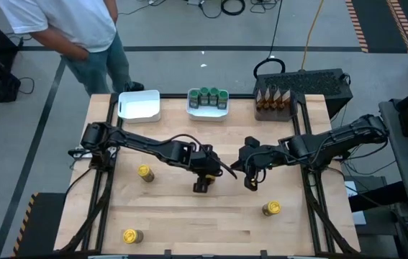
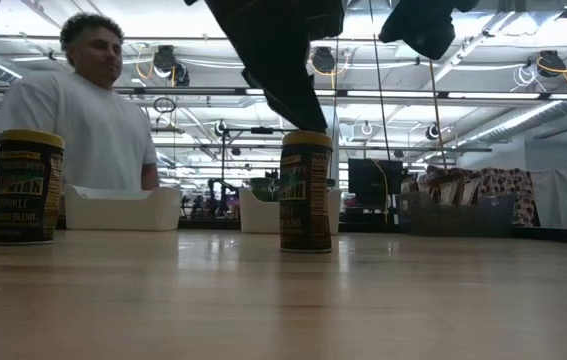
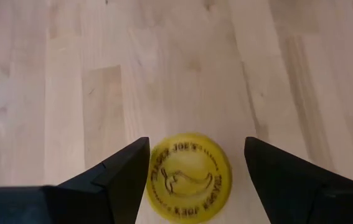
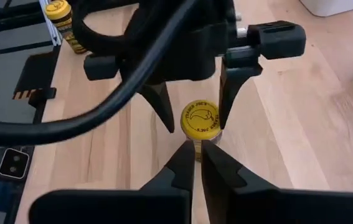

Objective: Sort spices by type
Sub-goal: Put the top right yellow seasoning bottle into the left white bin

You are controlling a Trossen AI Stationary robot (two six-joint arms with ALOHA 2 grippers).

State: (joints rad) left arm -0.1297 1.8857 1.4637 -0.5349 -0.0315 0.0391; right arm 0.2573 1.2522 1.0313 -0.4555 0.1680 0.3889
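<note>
A round jar with a yellow lid [image 3: 188,178] stands upright on the table's middle; it also shows in the low view [image 2: 306,192]. My left gripper [image 3: 196,143] hangs over it, open, one finger on each side of the lid, and hides the jar in the high view [image 1: 201,184]. My right gripper [image 4: 198,148], shut, hovers a little to the jar's right [image 1: 250,178], pointing toward it. Three more yellow-lidded jars stand apart on the table: left [image 1: 144,173], near left [image 1: 132,236] and near right [image 1: 271,208]. My left gripper comes at the jar from above, pointing down, with its fingers [image 4: 227,87] on either side of the yellow lid [image 4: 201,119]. Whether either finger touches the lid, I cannot tell. The jar stands upright on the table.
Along the far edge sit an empty white tray [image 1: 139,106], a white tray of green-lidded jars [image 1: 209,103] and a dark bin of brown packets [image 1: 274,101]. A person stands beyond the far left corner [image 1: 74,29]. Bare wood lies between the jars.
</note>
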